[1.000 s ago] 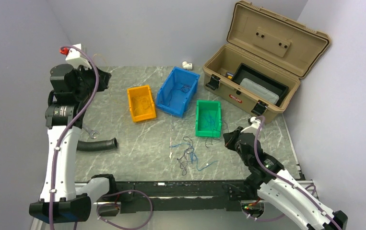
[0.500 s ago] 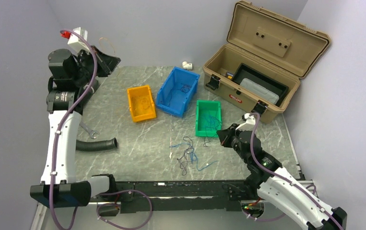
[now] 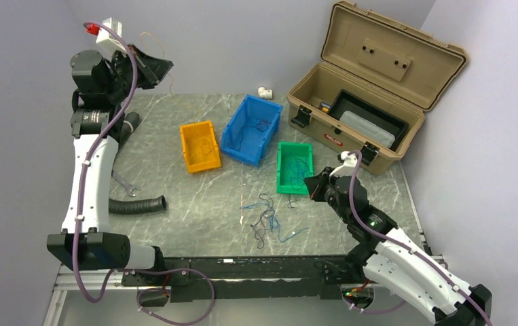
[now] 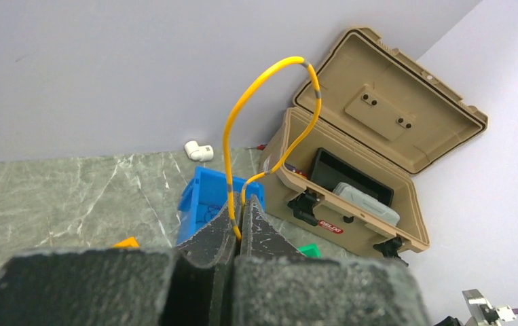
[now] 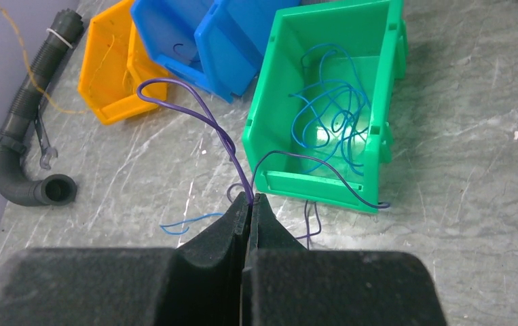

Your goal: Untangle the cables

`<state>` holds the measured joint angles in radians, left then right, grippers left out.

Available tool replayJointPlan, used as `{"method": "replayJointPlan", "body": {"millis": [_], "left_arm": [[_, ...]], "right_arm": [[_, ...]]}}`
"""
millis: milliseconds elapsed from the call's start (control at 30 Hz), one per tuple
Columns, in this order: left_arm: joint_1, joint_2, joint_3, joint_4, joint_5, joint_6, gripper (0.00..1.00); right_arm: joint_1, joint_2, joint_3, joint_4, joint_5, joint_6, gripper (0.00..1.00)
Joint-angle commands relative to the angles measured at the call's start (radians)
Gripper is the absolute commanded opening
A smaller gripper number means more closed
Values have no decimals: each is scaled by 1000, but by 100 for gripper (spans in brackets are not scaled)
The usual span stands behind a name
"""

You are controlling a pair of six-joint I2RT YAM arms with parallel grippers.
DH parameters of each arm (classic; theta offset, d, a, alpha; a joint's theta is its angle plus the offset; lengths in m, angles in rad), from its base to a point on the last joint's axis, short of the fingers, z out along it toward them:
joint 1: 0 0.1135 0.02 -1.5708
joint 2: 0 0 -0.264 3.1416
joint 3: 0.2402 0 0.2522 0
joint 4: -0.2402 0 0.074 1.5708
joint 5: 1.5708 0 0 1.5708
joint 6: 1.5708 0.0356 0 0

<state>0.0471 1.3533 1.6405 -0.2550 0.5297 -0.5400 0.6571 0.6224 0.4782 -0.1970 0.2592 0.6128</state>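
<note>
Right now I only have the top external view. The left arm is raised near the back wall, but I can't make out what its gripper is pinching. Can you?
Observer: The left gripper is shut on a yellow cable that loops up above its fingertips.
Operator: And the right one, by the green bin?
Observer: The right gripper is shut on a purple cable that arches up and away from it.
Operator: Is that cable clear of the bin?
Observer: A purple strand crosses the front wall of the green bin. I cannot tell whether it is the same cable.
</note>
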Motion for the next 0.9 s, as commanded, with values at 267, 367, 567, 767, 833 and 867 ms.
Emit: {"method": "replayJointPlan", "body": {"millis": [267,367,567,767,833,867], "left_arm": [[2,128,13,114,-14,-21,0],[0,154,-9,134,-12,-29,0],[-8,174,-58,155,-35,-24,0],[-28,176,-18,142,-66,0,0],[-34,181,10,144,-63,-3,0],[-38,185,28,143,-63,-1,0]], "right_arm": [[2,56,78,60,-5,-59,0],[3,64,79,69,-5,-66,0],[2,72,82,71,-10,-70,0],[1,62,82,72,-6,-76,0],[1,62,87,68,-4,-77,0],[1,62,87,67,-6,-77,0]]}}
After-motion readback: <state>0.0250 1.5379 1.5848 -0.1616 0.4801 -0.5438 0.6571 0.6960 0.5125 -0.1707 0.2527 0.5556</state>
